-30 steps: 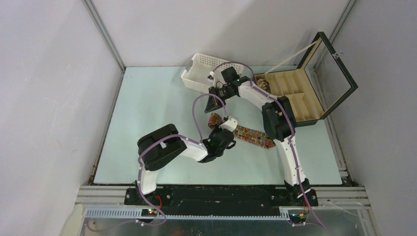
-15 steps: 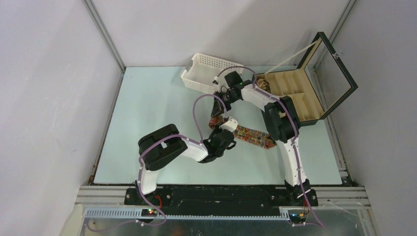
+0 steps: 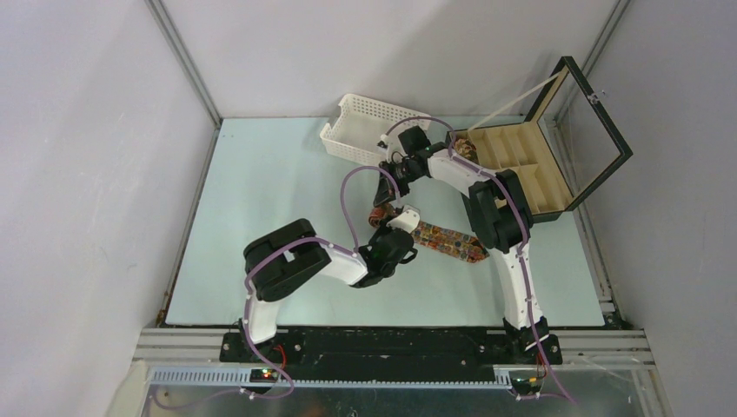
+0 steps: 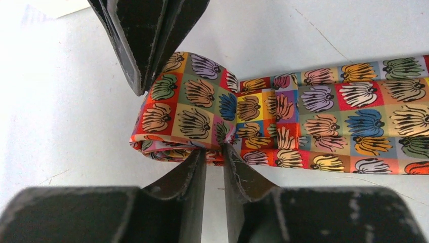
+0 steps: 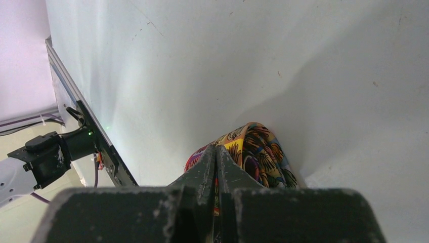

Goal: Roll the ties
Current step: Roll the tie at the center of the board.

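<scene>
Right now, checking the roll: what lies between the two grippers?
The tie's folded end, in the left wrist view, between left gripper and right gripper.

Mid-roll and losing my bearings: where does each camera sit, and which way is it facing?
Top external: above and behind the arm bases, looking down on the table; both arms show, meeting over the tie.
Left wrist: on the left gripper, looking along its slightly parted fingers at the tie's folded end; the right gripper shows at the top.
Right wrist: behind the right gripper's shut fingers, angled down at the table and that fold.
Shared: both wrist views show the tie's folded end.
</scene>
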You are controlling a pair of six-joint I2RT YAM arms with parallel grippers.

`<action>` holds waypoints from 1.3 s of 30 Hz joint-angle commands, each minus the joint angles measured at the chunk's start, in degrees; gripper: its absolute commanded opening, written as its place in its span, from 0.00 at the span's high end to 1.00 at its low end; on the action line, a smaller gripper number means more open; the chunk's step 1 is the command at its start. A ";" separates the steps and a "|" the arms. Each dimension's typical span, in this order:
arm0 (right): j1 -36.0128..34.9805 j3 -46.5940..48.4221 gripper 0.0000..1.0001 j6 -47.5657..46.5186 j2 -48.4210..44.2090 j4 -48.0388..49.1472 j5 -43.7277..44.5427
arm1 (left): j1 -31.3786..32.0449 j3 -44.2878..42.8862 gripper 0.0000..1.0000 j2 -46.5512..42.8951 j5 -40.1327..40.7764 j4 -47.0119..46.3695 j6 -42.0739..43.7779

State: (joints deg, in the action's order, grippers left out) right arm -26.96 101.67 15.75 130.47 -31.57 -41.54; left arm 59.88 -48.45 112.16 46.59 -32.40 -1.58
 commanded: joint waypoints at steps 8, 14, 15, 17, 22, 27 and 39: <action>0.56 -0.36 0.97 0.09 -2.71 1.59 0.67 | 0.24 1.27 0.66 -7.13 0.51 1.72 -4.06; 0.77 -0.16 0.98 0.33 -2.75 1.80 0.58 | 0.48 2.75 0.65 -11.14 -0.38 3.35 -6.78; 0.79 -0.20 0.98 0.34 -2.76 1.85 0.58 | 0.61 3.29 0.65 -11.68 -0.69 3.55 -7.17; 0.77 -0.18 0.98 0.34 -2.77 1.84 0.53 | 0.75 4.28 0.65 -13.26 -1.47 3.73 -8.28; 0.85 -0.63 0.98 0.47 -2.73 2.22 0.43 | 0.84 6.20 0.66 -16.26 -2.98 4.21 -11.13; 0.78 -0.79 0.98 0.81 -2.88 2.59 0.32 | 0.82 8.46 0.69 -20.34 -4.44 4.82 -14.55; 0.68 -5.27 0.98 1.91 -6.21 5.53 2.25 | -1.60 14.06 0.66 -35.13 -4.01 8.91 -30.61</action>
State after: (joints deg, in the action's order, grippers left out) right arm -26.39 97.25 17.28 129.23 -28.29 -40.75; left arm 59.88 -36.16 81.43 41.85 -24.67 -24.53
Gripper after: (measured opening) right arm 0.021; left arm 0.326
